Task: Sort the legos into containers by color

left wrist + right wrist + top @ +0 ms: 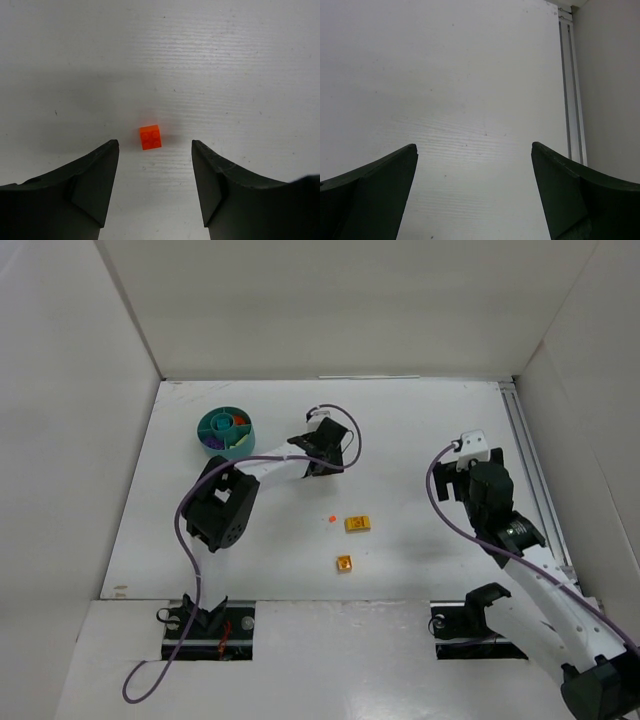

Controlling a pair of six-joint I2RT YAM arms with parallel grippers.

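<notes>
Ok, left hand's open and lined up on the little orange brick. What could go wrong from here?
1. The orange brick is tiny against the open left hand and sits slightly askew, so one finger may push or flip it rather than pinch it.
2. The compartments of the teal bowl look narrow and already hold pieces, so a loose release could drop the brick in with the wrong colour.
</notes>
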